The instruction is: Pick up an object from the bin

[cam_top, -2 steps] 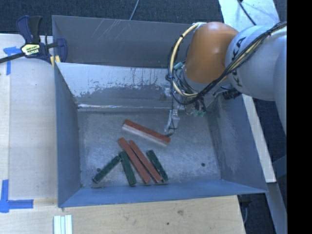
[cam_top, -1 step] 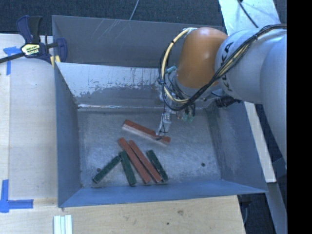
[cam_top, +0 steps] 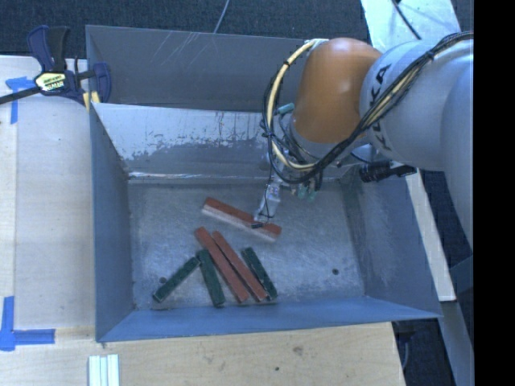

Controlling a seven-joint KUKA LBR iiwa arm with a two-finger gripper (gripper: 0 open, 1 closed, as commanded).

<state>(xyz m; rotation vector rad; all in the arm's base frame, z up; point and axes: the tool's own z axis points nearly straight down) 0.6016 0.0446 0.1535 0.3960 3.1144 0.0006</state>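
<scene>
My gripper (cam_top: 264,218) reaches down into the middle of the bin from under the orange cover. Its fingertips stand at the right end of a reddish-brown flat stick (cam_top: 233,215) that lies slanted on the bin floor. The stick's right end (cam_top: 272,231) shows just past the tips. Whether the fingers are around the stick or only touching it I cannot tell. Below it two more reddish-brown sticks (cam_top: 229,264) lie side by side, running toward the front wall.
Three dark green sticks lie by the front wall: one at the left (cam_top: 177,279), one in the middle (cam_top: 212,278), one at the right (cam_top: 259,273). The arm and its cables overhang the bin's back right.
</scene>
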